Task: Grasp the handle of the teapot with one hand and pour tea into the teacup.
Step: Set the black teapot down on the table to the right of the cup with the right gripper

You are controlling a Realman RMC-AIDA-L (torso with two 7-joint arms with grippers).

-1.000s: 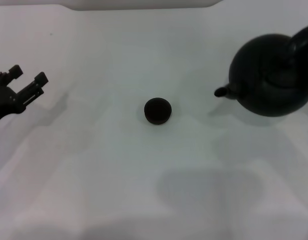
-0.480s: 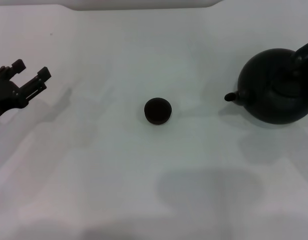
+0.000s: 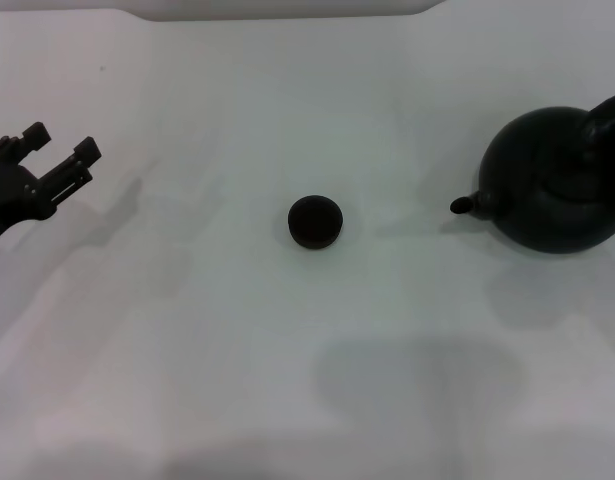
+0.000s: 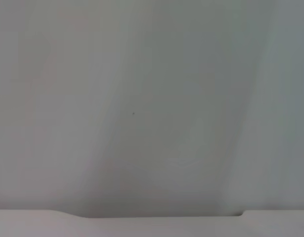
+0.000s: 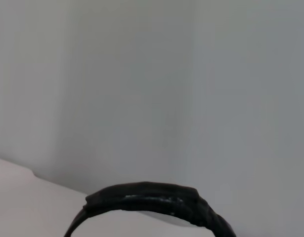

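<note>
Plain white bench (image 3: 237,380) fills the view. Soft, even light. Faint grey shadows on its surface. Pale raised edge (image 3: 287,10) along far side.

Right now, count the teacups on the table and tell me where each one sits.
1. The teacup sits alone near the middle of the table, apart from the teapot on the robot's right. None looks hidden.

I see soft, even light on the white table (image 3: 187,330). A big faint shadow lies just below the teacup (image 3: 315,221). Everything looks a bit blurry.
</note>
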